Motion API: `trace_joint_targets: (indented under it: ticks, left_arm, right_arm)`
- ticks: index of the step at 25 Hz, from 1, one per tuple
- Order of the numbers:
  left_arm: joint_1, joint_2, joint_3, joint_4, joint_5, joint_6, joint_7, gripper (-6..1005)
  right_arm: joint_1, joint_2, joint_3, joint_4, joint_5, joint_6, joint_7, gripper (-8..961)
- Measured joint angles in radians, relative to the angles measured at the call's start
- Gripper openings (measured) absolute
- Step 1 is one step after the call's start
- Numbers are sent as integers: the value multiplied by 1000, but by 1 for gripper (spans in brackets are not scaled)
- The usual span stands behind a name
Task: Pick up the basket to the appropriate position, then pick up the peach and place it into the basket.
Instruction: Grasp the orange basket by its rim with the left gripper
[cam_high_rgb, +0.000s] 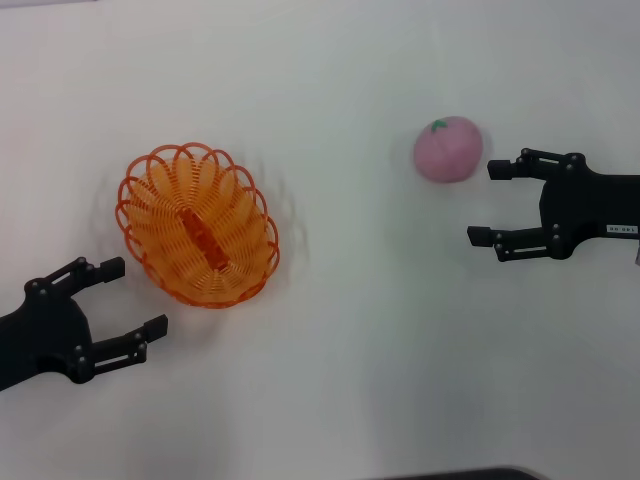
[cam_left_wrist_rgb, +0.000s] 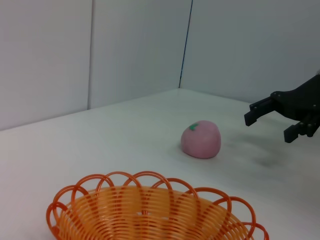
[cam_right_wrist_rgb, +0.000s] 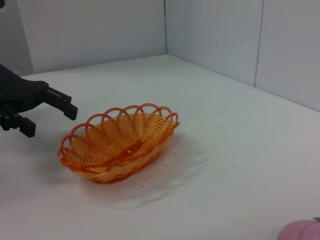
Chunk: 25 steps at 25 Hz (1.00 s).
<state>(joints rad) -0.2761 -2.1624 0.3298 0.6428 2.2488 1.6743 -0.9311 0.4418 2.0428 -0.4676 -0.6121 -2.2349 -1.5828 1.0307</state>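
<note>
- One basket (cam_high_rgb: 198, 225), one peach (cam_high_rgb: 449, 149), two grippers; all on a white table (cam_high_rgb: 360, 330).
- The left gripper (cam_high_rgb: 135, 297) has its fingers spread and grips nothing; the basket sits just beside its fingertips, toward the table's far side and a little inward, not touching; the peach lies well apart from it, past the basket.
- The right gripper (cam_high_rgb: 484, 203) is likewise spread and empty; the peach rests just beyond its farther fingertip, slightly outside the gap between the fingers, no contact visible; the basket is well apart, across the table.
- The peach stands outside the basket, green mark up.
- In the left wrist view the basket's near rim is cut off; in the right wrist view only a sliver of the peach (cam_right_wrist_rgb: 301, 231) shows at the corner.
</note>
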Motion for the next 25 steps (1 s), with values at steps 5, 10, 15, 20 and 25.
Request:
trace_joint_targets:
  ticks: [5, 10, 15, 20, 25]
  left_arm:
    - [0, 1, 0, 0, -1, 3, 0, 900]
    - [0, 1, 0, 0, -1, 4, 0, 900]
    - [-3, 2, 0, 4, -1, 22, -24, 900]
    - [-16, 9, 0, 31, -3, 65, -146, 899]
    - [-25, 12, 44, 85, 3, 71, -320, 899]
  right_arm:
    - [1, 0, 0, 0, 0, 2, 3, 945]
    - [2, 1, 0, 0, 0, 3, 3, 945]
    - [1, 0, 0, 0, 0, 3, 3, 945]
    - [0, 1, 0, 0, 0, 3, 3, 945]
    - [2, 0, 0, 0, 0, 3, 3, 946]
